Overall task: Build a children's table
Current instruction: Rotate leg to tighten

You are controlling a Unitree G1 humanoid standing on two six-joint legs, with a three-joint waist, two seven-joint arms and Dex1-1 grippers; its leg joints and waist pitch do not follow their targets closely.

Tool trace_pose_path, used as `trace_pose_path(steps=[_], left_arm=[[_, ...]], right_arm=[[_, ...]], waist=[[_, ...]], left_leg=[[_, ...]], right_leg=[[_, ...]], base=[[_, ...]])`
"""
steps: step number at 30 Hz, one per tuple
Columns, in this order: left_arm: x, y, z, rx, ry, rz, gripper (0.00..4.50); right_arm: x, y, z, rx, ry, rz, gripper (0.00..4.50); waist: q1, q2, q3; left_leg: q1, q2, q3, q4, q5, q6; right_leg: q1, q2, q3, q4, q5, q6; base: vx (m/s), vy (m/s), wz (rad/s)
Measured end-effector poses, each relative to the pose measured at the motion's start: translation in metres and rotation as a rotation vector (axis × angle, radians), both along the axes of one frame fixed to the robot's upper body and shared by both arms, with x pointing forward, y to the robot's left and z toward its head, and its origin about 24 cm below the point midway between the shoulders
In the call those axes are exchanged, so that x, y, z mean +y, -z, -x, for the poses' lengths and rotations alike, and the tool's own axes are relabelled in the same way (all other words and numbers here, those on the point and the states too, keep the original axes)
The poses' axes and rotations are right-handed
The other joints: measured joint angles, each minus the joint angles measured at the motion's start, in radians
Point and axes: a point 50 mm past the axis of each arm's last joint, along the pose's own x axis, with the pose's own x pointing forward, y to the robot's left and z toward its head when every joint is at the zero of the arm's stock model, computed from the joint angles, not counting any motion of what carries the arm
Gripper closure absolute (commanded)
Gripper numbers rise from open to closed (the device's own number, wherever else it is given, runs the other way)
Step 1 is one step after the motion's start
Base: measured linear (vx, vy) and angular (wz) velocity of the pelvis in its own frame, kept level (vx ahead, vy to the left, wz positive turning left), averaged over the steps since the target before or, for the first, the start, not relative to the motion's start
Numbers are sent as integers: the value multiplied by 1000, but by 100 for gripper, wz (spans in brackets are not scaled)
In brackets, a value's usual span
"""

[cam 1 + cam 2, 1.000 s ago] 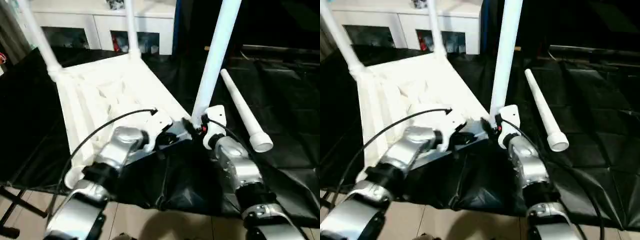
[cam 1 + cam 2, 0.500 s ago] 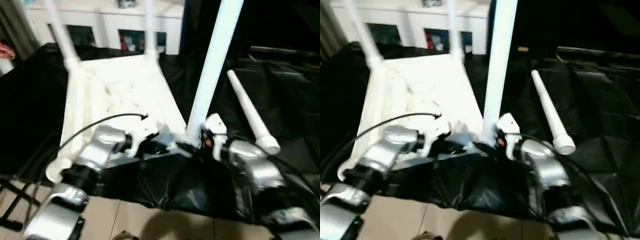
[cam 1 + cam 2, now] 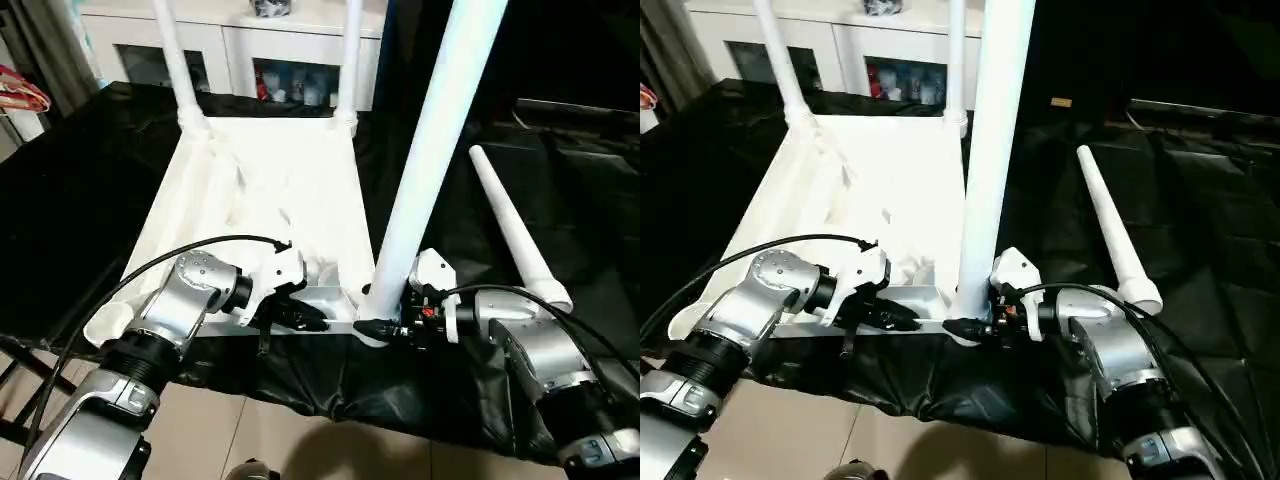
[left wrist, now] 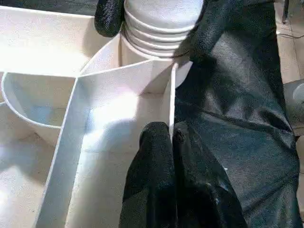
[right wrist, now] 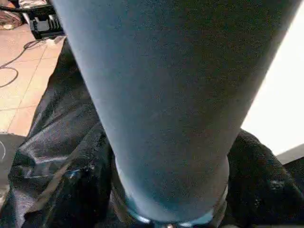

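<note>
left wrist view, left gripper [image 4: 172, 142] pinching table rib [image 4: 172, 102]

Setting: indoor room, looks like a test or demo space furnished like a home.
Work surface: big table under a crinkled black sheet [image 3: 90, 190], reaching out ahead of and to both sides of the grippers.
Floor: beige tiles [image 3: 300, 440], below the grippers; loose cables [image 5: 12, 71] and dark gear lie on them.
Background: white cabinet with glass doors [image 3: 880, 50], beyond the grippers.
Far left: a curtain [image 3: 50, 40].
</note>
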Motion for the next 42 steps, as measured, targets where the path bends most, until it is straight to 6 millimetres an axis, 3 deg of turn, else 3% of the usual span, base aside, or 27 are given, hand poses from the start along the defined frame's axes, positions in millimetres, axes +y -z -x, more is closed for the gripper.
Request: trace_pose_path(steps=[6,13,19,21,27,32,42], left_arm=[[-3,2,-5,-17,-80,7,450],[-34,4,-21,-76,-293,27,450],[-61,6,-27,-122,-452,47,450],[-63,6,-27,-124,-457,51,450],[-60,6,-27,-115,-438,50,450],[-46,5,-23,-101,-368,53,450],[-19,2,-12,-43,-178,35,450]], right_arm=[[2,7,-5,-9,157,-58,176],[7,13,-31,-44,598,-98,177],[14,12,-47,-80,884,-81,177],[15,13,-48,-86,904,-88,122],[18,13,-46,-87,877,-114,72],[11,11,-40,-100,680,-83,63],[-1,4,-19,-41,274,-46,63]], waist=[[-5,-1,-1],[-52,-4,0],[-54,-3,-1],[-54,-3,-1],[-58,-3,-1],[-60,-3,0],[-35,-2,0]], left_leg=[[2,0,0,3,1,0],[3,0,0,5,1,-1],[3,0,0,3,0,-1],[3,0,0,2,0,-1],[3,0,0,1,0,-1],[2,0,0,-1,0,-1],[0,0,0,1,0,0]], right_leg=[[1,0,0,2,0,0],[2,0,1,1,-1,4],[1,0,0,1,2,1],[1,0,0,0,3,0],[1,0,0,-1,3,0],[-1,0,0,-1,3,0],[-1,0,0,-1,3,0]], base=[[0,0,0],[0,0,0],[0,0,0],[0,0,0],[0,0,0],[0,0,0],[0,0,0]])
